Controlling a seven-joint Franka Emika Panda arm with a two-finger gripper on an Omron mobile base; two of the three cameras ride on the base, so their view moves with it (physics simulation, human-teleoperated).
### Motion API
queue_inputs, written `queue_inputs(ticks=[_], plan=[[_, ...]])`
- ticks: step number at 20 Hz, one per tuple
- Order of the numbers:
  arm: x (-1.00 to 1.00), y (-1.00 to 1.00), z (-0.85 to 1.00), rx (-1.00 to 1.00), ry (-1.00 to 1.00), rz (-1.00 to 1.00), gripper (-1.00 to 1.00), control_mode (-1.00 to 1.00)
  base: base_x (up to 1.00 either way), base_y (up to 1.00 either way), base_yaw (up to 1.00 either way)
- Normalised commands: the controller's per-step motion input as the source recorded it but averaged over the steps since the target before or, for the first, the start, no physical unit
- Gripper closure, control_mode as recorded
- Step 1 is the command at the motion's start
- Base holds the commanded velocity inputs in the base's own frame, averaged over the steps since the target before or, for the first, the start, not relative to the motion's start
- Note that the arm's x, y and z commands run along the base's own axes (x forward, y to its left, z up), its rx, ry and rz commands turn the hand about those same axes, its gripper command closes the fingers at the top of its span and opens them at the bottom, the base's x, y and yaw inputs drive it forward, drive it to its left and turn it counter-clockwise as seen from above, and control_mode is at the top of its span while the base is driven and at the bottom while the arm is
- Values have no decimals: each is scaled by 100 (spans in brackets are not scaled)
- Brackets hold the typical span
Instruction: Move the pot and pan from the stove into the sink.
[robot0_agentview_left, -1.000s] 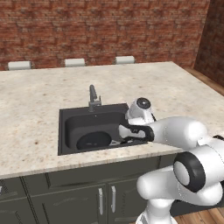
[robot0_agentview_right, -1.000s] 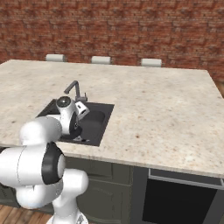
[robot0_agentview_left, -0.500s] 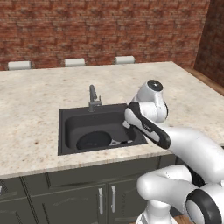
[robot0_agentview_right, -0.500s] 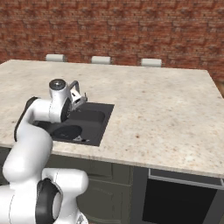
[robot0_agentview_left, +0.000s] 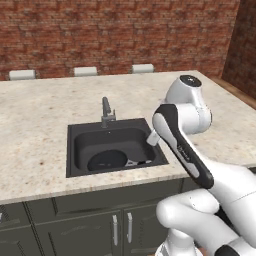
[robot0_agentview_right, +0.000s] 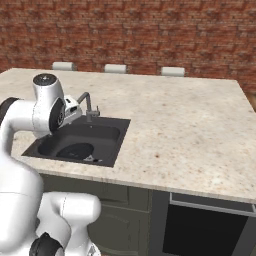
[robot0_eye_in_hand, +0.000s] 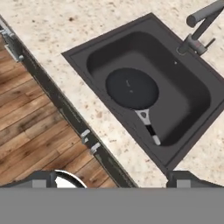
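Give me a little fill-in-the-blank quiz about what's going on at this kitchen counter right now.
1. The black pan lies inside the ____.
2. The gripper above the basin has its jaws ____.
3. The wall behind the counter is made of ____.
4. The faucet stands at the sink's ____ rim, the side nearer that wall.

Missing words: sink; open; brick; back

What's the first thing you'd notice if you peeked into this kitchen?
The big white robot arm bending over the counter beside the sink. Next, the black pan lying flat in the bottom of that dark sink, its handle reaching toward one corner. Behind the speckled counter runs a red brick wall.
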Motion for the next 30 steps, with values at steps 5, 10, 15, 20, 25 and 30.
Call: queue_inputs(ticks=[5,10,15,20,25,30], plan=[[-100,3,7,-2,-5,0,-100,-100,0,0,0],[-100,-2,-16,-2,-21,0,-100,-100,0,0,0],[-100,-14,-45,-1,-32,0,-100,-100,0,0,0],[-69,-10,-14,0,-27,0,-100,-100,0,0,0],[0,0,0,0,0,0,-100,-100,0,0,0],[0,0,0,0,0,0,-100,100,-77,0,0]])
